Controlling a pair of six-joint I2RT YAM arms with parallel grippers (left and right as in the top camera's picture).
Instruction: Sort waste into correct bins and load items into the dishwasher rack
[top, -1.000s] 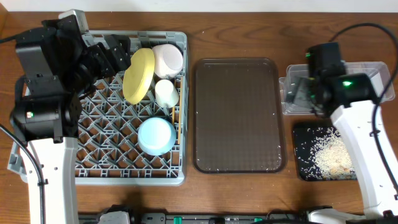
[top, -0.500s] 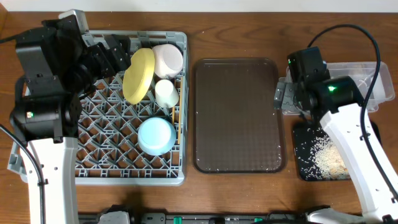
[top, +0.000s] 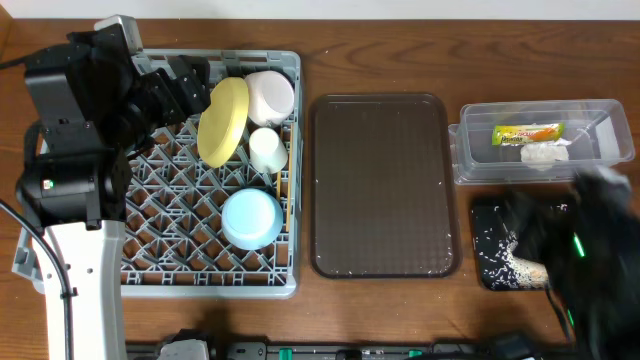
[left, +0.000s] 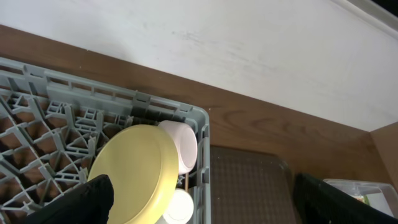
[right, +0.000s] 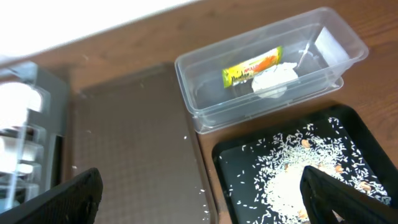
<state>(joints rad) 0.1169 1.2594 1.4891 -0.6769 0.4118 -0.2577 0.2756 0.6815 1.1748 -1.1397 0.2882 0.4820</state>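
The grey dishwasher rack (top: 160, 200) holds the yellow plate (top: 222, 120), white bowl (top: 268, 95), pale cup (top: 267, 150), light blue bowl (top: 250, 218) and chopsticks (top: 283, 195). My left gripper (left: 205, 211) is open and empty above the plate (left: 134, 171). The clear tub (right: 261, 115) holds the yellow-green wrapper (right: 252, 65) and the white tissue (right: 273, 78). The black tray (right: 249, 168) holds the rice scraps (right: 298, 183). My right gripper (right: 205, 205) is open and empty above the black tray. In the overhead view it is a blur (top: 575, 245).
The dark brown serving tray (top: 385, 185) lies between the rack and the bins, with a few stray rice grains on it. The rack's corner (right: 25, 124) shows at the left of the right wrist view. A white wall runs behind the table.
My right arm has swung from over the clear tub toward the front right, over the black tray, uncovering the wrapper and tissue in the tub. The left arm has not moved.
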